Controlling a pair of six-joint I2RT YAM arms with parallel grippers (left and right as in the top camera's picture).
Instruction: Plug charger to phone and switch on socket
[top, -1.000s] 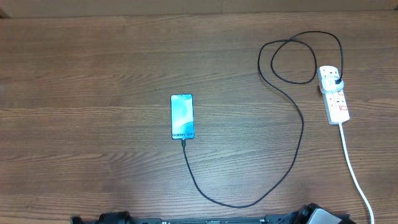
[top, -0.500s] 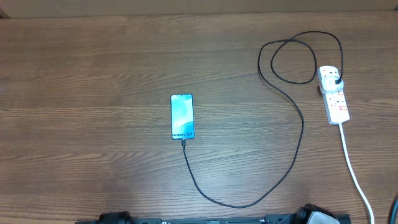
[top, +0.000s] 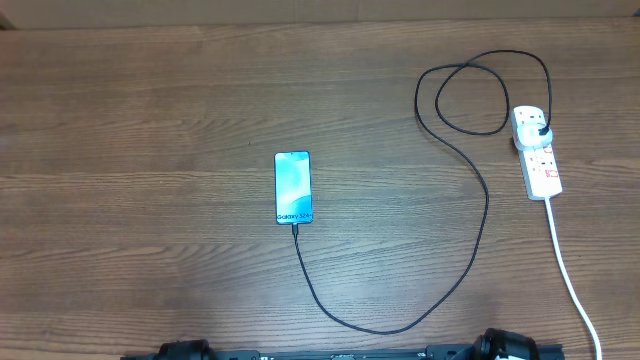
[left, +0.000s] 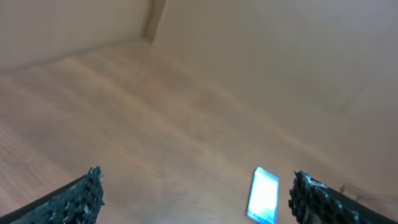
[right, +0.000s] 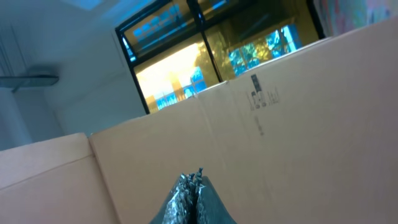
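Charger (top: 487, 205) plugged into phone (top: 293, 188) and socket (top: 537, 155). Left gripper (left: 198, 184) spread wide, empty. Right gripper (right: 194, 180) pinched closed, empty.

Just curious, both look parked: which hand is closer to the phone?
Left, likely. The left hand faces the phone ahead of it; the right hand points up at a cardboard wall.

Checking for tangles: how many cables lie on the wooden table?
2. The thin black charger cable runs from the slim blue-screened phone, looping round to the white power strip at right; the strip's thick white cord trails off the near right edge.
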